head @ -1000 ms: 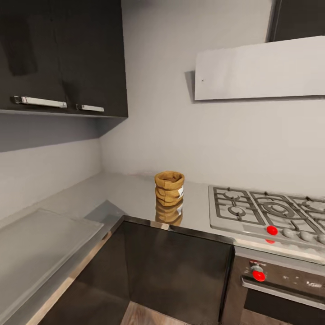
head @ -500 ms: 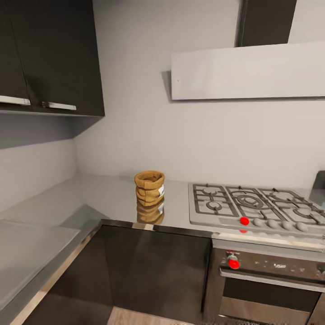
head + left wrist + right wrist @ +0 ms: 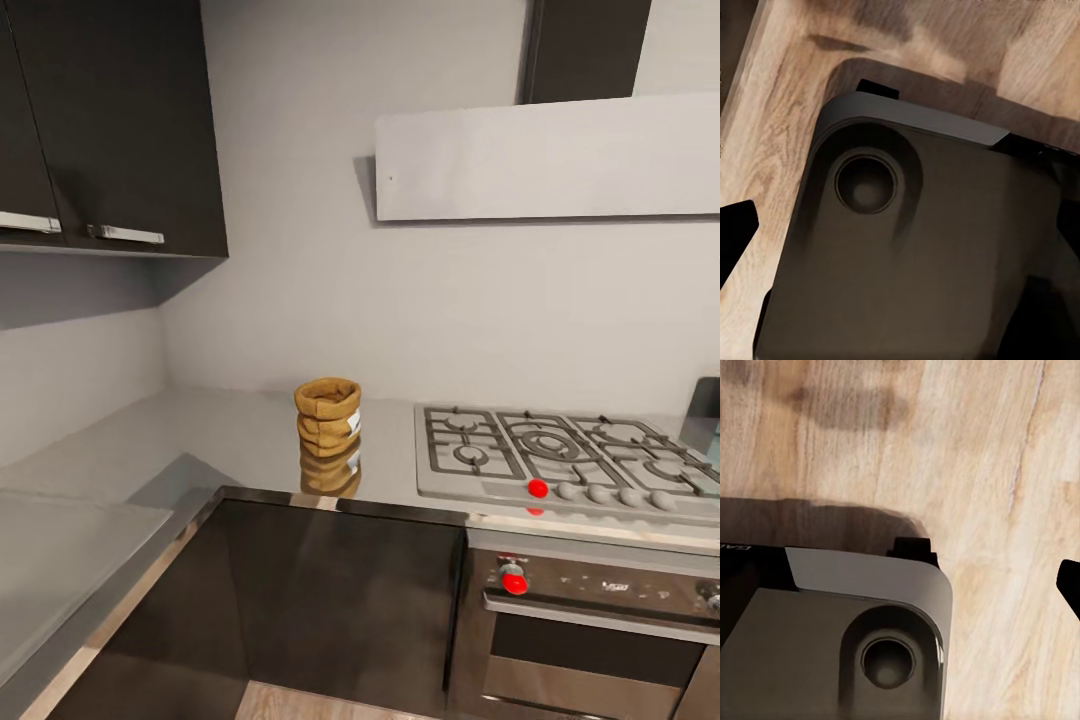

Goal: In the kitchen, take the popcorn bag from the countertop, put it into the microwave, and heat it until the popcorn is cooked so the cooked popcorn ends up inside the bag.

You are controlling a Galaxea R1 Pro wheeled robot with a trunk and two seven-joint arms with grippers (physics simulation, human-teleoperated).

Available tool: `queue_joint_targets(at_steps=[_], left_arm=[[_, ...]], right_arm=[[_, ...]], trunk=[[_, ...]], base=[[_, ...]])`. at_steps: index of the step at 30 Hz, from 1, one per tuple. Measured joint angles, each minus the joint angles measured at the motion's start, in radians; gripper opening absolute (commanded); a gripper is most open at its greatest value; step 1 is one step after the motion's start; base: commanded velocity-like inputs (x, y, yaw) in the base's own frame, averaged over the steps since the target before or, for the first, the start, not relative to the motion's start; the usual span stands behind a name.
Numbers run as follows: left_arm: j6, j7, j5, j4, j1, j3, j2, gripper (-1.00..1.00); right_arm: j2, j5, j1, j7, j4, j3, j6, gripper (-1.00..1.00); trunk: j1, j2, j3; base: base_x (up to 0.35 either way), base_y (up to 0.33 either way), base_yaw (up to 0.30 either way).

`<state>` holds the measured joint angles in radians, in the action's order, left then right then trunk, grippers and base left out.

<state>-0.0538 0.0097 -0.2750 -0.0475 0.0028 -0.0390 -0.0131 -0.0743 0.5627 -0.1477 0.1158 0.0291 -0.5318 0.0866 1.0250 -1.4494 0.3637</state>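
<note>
The tan-brown popcorn bag (image 3: 328,417) stands upright on the glossy steel-grey countertop (image 3: 230,440), near its front edge and just left of the gas hob; its reflection shows below it. Its rolled rim is open at the top and a small white label faces right. The popcorn and the microwave are out of view. In the left wrist view my left gripper (image 3: 900,225) hangs open over my own dark base, a fingertip (image 3: 735,236) at each side. In the right wrist view my right gripper (image 3: 900,585) is open, one fingertip (image 3: 1071,583) at the edge.
The gas hob (image 3: 555,455) with red knob lies right of the bag, above a dark steel oven (image 3: 590,620). Dark wall cabinets (image 3: 110,120) hang at upper left, a range hood (image 3: 545,160) over the hob. A dark object (image 3: 705,420) peeks in at far right. Light wood floor (image 3: 982,450) is below.
The whole head view has swung to the right, so the bag and hob sit further left in the picture. The bag itself has not moved on the counter.
</note>
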Motion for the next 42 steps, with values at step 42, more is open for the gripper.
queue_joint_targets(at_steps=[42], left_arm=[[0.0,0.001,-0.01,0.0,0.0,0.0,-0.002,1.0]], right_arm=[[0.002,0.001,0.0,0.001,0.0,0.0,-0.006,1.0]], trunk=[[-0.13,0.238,-0.107]], base=[[0.0,0.0,0.0]])
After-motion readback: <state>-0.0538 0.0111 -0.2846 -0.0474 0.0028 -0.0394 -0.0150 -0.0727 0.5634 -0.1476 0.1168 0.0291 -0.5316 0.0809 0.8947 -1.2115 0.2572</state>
